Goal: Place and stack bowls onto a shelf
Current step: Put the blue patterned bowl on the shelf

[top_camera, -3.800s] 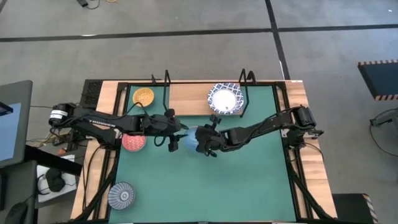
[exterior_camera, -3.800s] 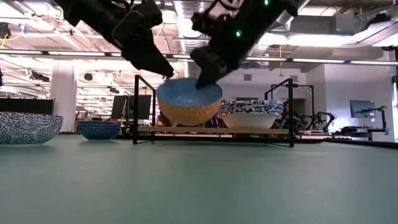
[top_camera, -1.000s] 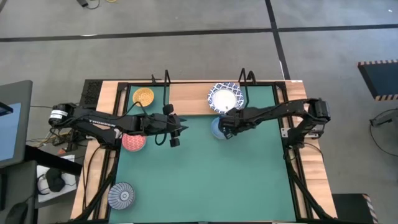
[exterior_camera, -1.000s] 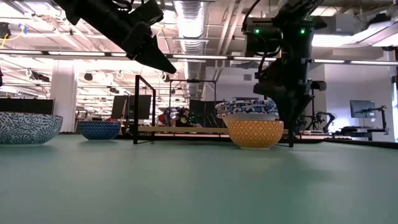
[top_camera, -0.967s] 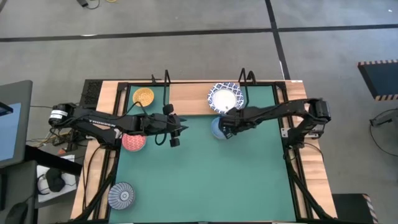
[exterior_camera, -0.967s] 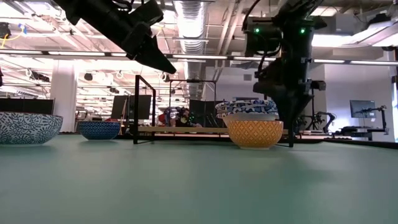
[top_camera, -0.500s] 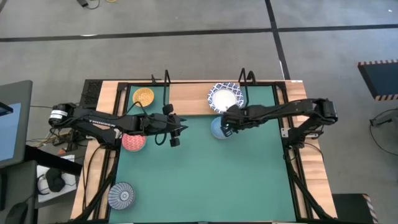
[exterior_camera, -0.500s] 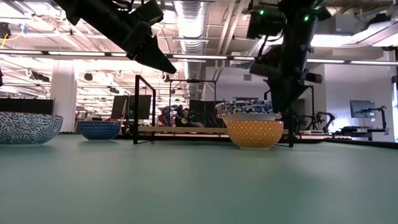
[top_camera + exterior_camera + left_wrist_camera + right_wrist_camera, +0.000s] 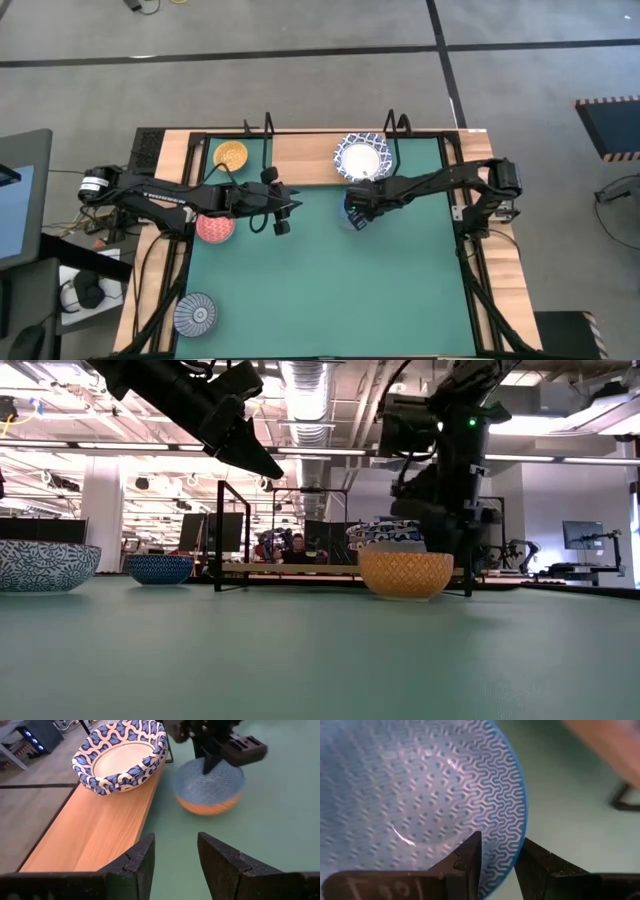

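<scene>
A light blue bowl (image 9: 210,795) with an orange outer wall stands on the green mat just in front of the shelf (image 9: 305,160). My right gripper (image 9: 357,213) is over its right side, closing on its rim. White bowls with blue lattice rims (image 9: 362,158) sit on the shelf's right end. An orange-yellow bowl (image 9: 231,155) lies left of the shelf. My left gripper (image 9: 290,208) hovers open above the mat to the left of the blue bowl, pointing toward it. My right gripper has the blue bowl's rim (image 9: 516,840) on its right side, with one finger (image 9: 470,852) inside the bowl and one outside. The fingers come from above, pointing steeply down. The bowl (image 9: 405,575) sits upright with its base on the mat.
A red bowl (image 9: 214,228) lies under my left arm, and a grey-blue ribbed bowl (image 9: 195,314) sits at the near left corner. The shelf's black wire uprights (image 9: 220,535) stand at both ends. The shelf's middle and left part is bare wood (image 9: 95,830).
My right gripper tipped and rose a little, then came back down steeper over the bowl's rim, ending slightly nearer the table's near-left. The blue bowl has slid a little toward the left on the mat. My left arm has kept still.
</scene>
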Robot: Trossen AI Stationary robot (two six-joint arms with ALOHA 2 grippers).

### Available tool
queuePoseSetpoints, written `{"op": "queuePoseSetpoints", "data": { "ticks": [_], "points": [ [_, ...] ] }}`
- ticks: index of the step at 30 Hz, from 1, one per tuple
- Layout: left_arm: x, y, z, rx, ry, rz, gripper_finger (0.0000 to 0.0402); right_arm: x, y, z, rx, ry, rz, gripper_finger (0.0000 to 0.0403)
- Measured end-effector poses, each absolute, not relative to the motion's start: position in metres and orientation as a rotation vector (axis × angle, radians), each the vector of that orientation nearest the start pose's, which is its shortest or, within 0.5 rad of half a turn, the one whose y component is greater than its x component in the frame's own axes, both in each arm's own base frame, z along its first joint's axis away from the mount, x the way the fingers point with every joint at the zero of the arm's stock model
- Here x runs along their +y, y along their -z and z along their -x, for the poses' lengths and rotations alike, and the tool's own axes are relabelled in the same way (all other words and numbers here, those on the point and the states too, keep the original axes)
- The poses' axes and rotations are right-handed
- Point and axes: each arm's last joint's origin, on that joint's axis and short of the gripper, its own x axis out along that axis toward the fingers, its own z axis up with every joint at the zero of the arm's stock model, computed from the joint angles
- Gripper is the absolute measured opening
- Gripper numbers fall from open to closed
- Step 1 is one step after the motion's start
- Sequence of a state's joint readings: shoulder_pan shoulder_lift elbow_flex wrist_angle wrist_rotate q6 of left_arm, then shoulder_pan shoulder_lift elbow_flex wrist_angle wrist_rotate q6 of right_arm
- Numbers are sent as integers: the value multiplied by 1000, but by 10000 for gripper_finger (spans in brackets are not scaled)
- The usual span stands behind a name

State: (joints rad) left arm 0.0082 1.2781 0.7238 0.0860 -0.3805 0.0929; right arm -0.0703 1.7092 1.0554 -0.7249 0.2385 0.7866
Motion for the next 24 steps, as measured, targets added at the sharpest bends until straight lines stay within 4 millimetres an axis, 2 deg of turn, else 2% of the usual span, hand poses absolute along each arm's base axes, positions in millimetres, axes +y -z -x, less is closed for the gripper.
{"op": "queuePoseSetpoints", "data": {
  "ticks": [4,10,19,24],
  "points": [
    [13,-236,-268,481,-361,-175,137,-19,-171,-313,1140,681,-528,106],
    [13,-236,-268,480,-362,-170,138,-2,-176,-319,1071,622,-421,38],
    [13,-236,-268,477,-363,-166,138,22,-183,-332,932,500,-266,38],
    [13,-236,-268,475,-370,-167,138,20,-197,-347,824,411,-161,38]
  ]
}}
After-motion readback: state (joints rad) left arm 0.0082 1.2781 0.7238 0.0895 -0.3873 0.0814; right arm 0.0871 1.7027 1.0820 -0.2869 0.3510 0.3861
